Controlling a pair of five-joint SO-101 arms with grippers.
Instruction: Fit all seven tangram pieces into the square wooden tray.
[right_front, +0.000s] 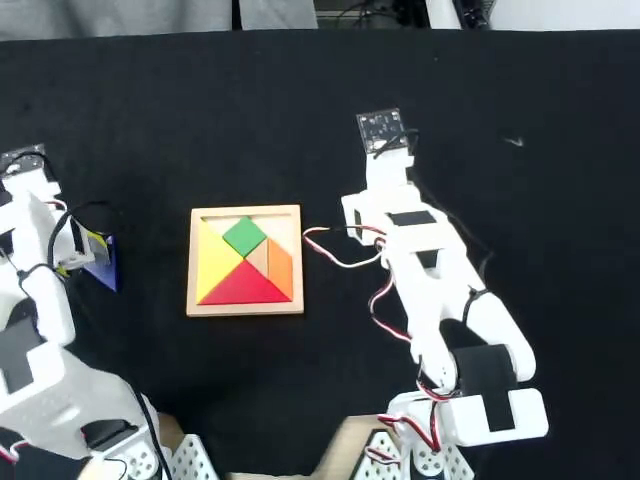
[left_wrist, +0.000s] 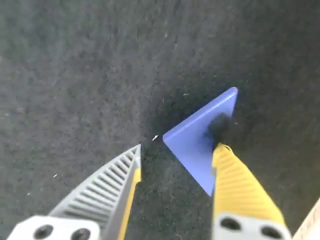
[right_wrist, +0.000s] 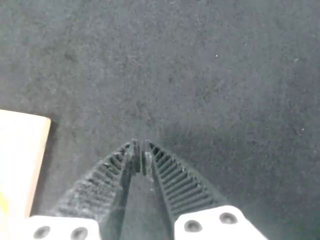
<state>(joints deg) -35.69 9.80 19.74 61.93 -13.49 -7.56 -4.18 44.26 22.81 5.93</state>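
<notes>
The square wooden tray (right_front: 245, 310), a pale frame with a raised rim, lies flat near the middle of the black cloth-covered table (right_front: 500, 100). Inside it a large yellow triangle (right_front: 215, 265) has its long side along the tray's left wall. A large red triangle (right_front: 245, 287) has its long side along the near wall, and the two meet at the centre. A small green square (right_front: 244, 235) sits above that centre, turned on its corner like a diamond. An orange slanted piece (right_front: 283, 268) runs lengthwise along the right wall, with a tan wood-coloured piece (right_front: 259, 258) between it and the green square. The far corners look pale, and I cannot tell bare wood from pieces there. The flat blue triangle piece (left_wrist: 192, 142) (right_front: 106, 268) lies on the cloth left of the tray, well apart from it. One sharp corner aims at the left gripper's grey ribbed finger (left_wrist: 112, 185) and its lighter, thick edge faces away from the wrist. The left gripper (left_wrist: 178, 149) is partly open, and its yellow ribbed finger (left_wrist: 240, 185) overlaps the triangle's side. The right gripper (right_wrist: 140, 149), black and toothed, is pressed together on nothing, low over the cloth just beside a tray corner (right_wrist: 22, 150).
</notes>
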